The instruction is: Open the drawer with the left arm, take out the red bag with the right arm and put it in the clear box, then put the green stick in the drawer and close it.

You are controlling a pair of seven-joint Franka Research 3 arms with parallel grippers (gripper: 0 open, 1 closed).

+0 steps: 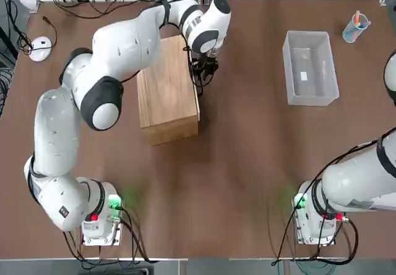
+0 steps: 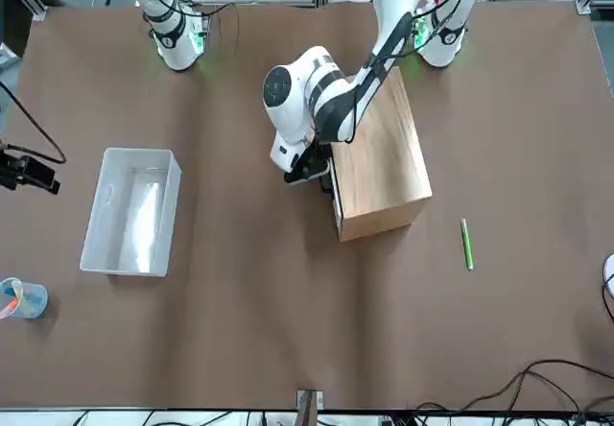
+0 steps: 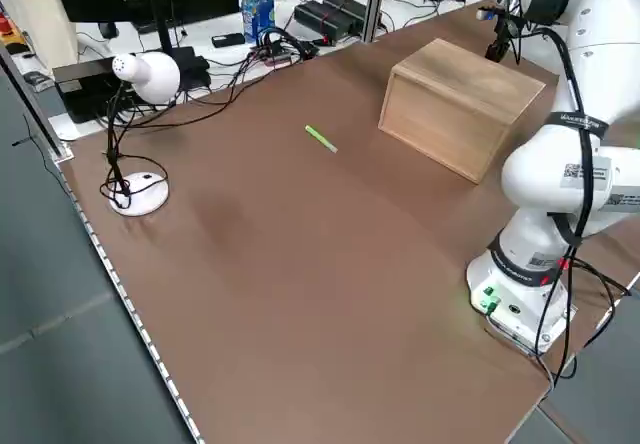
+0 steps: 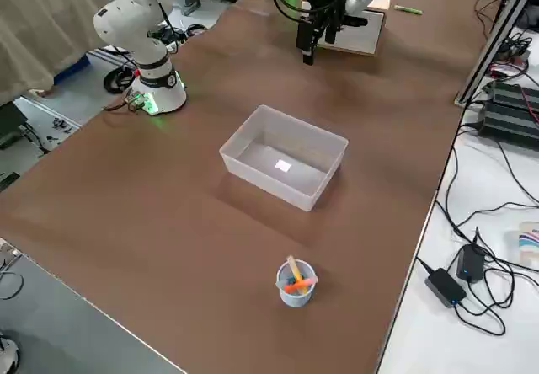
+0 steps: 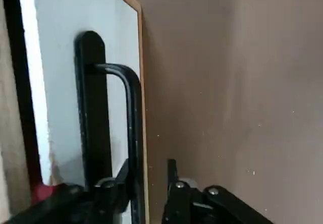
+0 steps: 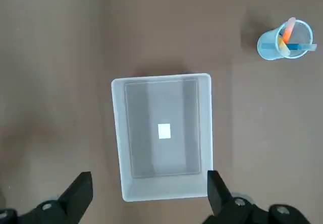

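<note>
Wood cabinet [image 1: 167,92] edge meets left end effector [image 1: 204,70]; brown table [image 1: 247,151] beside.

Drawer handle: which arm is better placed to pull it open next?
Left. The left gripper already straddles the drawer handle at the cabinet front, while the right gripper hangs open above the clear box.

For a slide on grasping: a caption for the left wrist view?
Left gripper closing around the drawer's black bar handle, beside the brown table.
</note>
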